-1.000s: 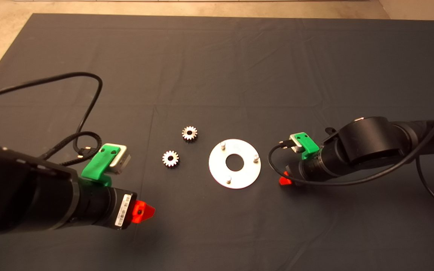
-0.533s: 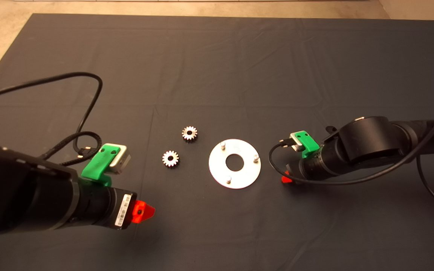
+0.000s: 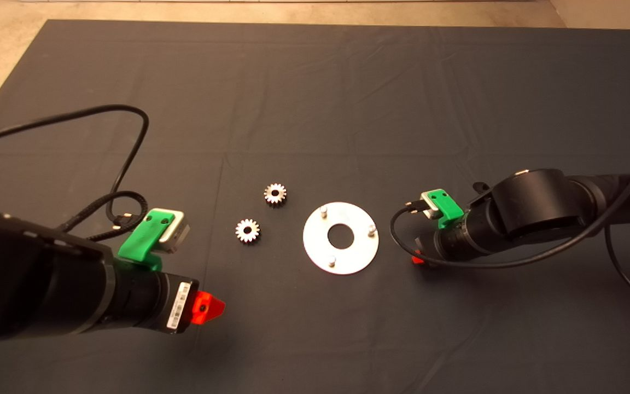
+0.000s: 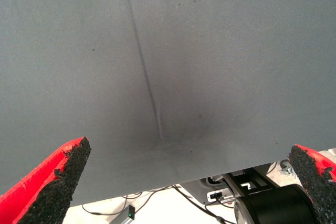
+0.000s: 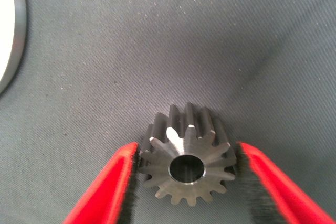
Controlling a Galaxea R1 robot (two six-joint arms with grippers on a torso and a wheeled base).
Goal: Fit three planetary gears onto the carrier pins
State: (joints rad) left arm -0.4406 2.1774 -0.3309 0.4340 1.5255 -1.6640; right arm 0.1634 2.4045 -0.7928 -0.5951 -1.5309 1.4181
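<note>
- One gear (image 5: 187, 166) sits between the right tool's (image 5: 186, 182) pads, pinched at its teeth, low over the mat (image 3: 315, 98) just right of the disc (image 3: 340, 237).
- Three pins (image 3: 371, 230) stand bare on the disc.
- Two gears (image 3: 275, 193) lie flat on the mat, left of the disc.
- Left tool (image 4: 184, 182) is spread wide over bare mat, well left of the gears.
</note>
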